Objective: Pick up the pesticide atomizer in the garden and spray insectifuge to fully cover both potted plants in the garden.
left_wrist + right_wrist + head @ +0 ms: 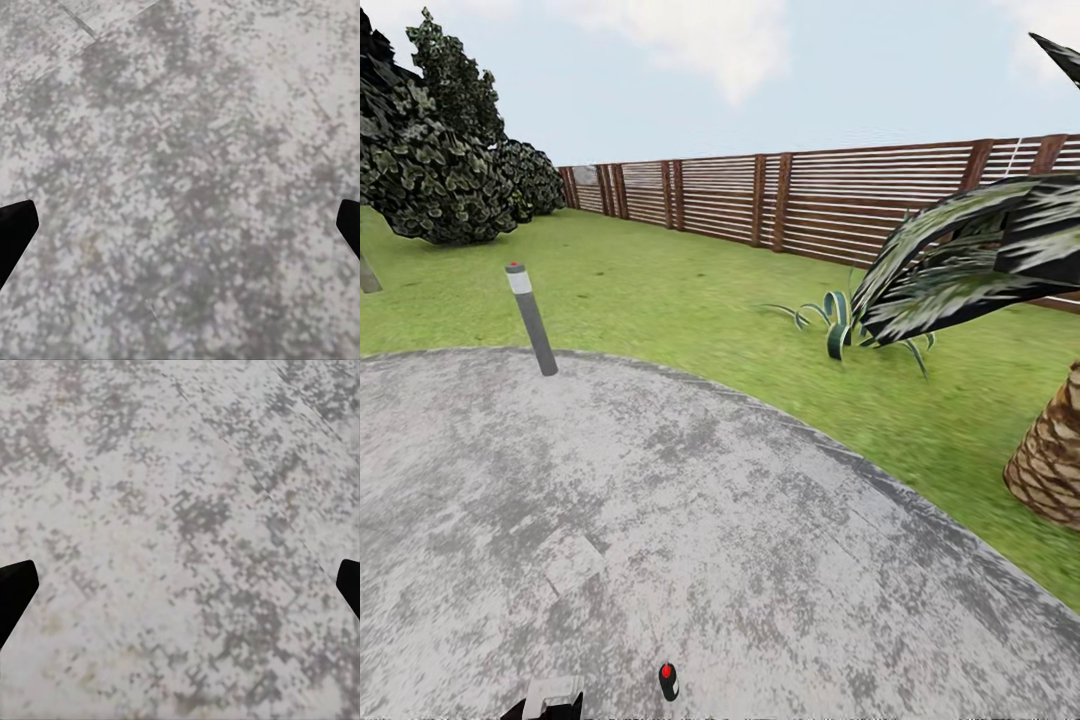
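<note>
Open patio (760, 520); lamp post (531, 318) ahead-left.

A round grey paved patio (740, 520) takes up the near ground, mottled and worn, with a green lawn (690, 290) curving around its far edge. A grey bollard lamp post (531, 318) stands at that edge, and a potted plant (840, 325) sits out on the grass.

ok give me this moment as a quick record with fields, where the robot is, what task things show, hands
ground: round grey paved patio, lawn past its edge
potted plant: one green rosette on the lawn, partly behind a blurred palm frond
atomizer: cannot tell; a small dark object with a red top lies on the patio near the robot
left hand: open, empty, over paving
right hand: open, empty, over paving
other: grey bollard lamp at the patio edge, palm trunk, wood fence, dark bushes
</note>
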### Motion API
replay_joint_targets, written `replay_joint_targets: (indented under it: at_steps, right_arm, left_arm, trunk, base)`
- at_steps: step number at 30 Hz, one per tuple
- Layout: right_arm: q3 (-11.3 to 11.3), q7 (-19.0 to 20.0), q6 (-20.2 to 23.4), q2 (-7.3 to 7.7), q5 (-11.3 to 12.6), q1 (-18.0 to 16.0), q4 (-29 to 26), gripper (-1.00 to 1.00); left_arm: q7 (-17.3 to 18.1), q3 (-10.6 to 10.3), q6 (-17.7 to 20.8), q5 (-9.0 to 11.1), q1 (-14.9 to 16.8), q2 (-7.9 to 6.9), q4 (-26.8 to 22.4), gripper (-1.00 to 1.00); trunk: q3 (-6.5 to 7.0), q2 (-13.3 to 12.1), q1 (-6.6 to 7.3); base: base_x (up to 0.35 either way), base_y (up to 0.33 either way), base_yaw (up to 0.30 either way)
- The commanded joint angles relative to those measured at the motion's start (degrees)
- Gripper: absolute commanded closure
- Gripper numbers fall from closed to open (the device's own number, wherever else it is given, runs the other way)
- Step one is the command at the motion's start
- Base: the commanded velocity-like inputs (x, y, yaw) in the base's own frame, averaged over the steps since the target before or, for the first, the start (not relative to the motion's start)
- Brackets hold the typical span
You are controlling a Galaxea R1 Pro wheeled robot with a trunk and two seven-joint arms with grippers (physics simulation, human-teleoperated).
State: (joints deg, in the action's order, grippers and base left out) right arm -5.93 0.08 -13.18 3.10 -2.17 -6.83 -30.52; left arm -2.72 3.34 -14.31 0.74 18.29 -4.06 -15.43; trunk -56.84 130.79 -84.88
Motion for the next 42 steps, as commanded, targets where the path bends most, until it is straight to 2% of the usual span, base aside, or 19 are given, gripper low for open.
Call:
replay_joint_targets:
  at_steps: [1, 15, 23, 27, 33, 36, 42]
  right_arm:
    - [-0.1, 0.0, -0.2, 0.0, -0.2, 0.0, 0.0, -1.0]
    - [-0.1, 0.0, -0.2, -0.02, -0.2, 0.0, -1.2, -1.0]
    - [-0.1, 0.2, 0.9, 0.11, -0.4, -0.3, -10.5, -1.0]
    - [-0.1, 0.2, 4.9, 0.17, -0.4, -1.7, -15.7, -1.0]
    - [-0.1, 0.3, 12.5, 0.23, -0.3, -5.7, -20.1, -1.0]
    - [-0.1, 0.3, 14.8, 0.24, -0.3, -8.0, -21.3, -1.0]
    - [-0.1, 0.3, 18.6, 0.24, -0.2, -13.0, -22.2, -1.0]
  left_arm:
    - [0.0, 0.1, -0.2, 0.1, 0.0, 0.01, 0.1, -1.0]
    - [0.2, 0.0, -0.1, 0.0, 0.0, 0.24, -0.2, -1.0]
    - [0.9, -0.4, 1.3, -0.4, 1.9, 1.28, -1.0, -1.0]
    - [1.3, -0.4, 1.8, -0.5, 4.3, 1.92, -1.0, -1.0]
    - [1.0, -0.3, 3.1, -0.2, 5.6, 3.19, -1.0, -1.0]
    - [0.7, -0.3, 3.2, -0.1, 6.0, 3.57, -1.3, -1.0]
    - [1.0, -0.3, 4.4, -0.2, 8.6, 4.75, -2.2, -1.0]
  trunk:
    - [-0.12, 0.0, 0.01]
    - [-0.72, 0.0, 0.01]
    - [-0.72, 0.0, 0.01]
    - [-0.72, 0.0, 0.01]
    - [-0.72, 0.0, 0.01]
    - [-0.72, 0.0, 0.01]
    - [-0.72, 0.0, 0.01]
  base:
    - [0.0, 0.0, 0.0]
    - [0.0, 0.0, 0.0]
    - [0.0, 0.0, 0.0]
    - [0.0, 0.0, 0.0]
    - [0.0, 0.0, 0.0]
    - [0.0, 0.0, 0.0]
    - [0.0, 0.0, 0.0]
